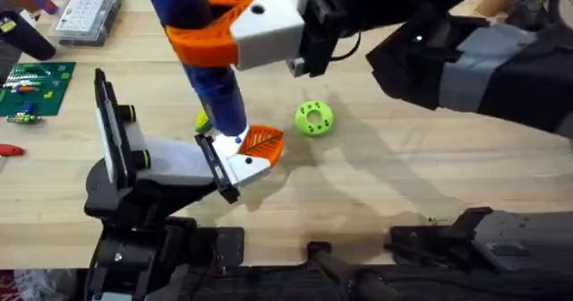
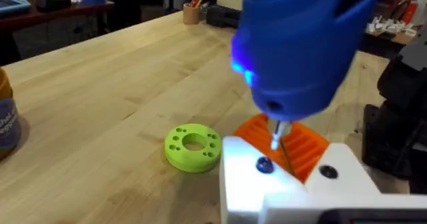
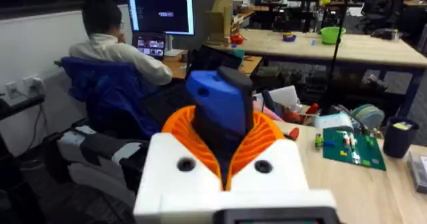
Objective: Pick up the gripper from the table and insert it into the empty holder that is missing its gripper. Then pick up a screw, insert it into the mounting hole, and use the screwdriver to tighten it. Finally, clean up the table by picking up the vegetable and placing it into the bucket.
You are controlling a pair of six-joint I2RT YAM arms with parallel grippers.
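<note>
Blue screwdriver [image 1: 218, 86] clamped in right hand [image 3: 223, 154], bit on holder [image 2: 293, 184]; left hand's grip unclear.

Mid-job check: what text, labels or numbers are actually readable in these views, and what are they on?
None can be read.
bucket: teal label with white lettering, cut off at the frame edge and blurred.
monitor: lit screen with a small window, text too small.
green circuit board: markings too small.
clear compartment box: no legible label.
screwdriver and holder: no visible print.
</note>
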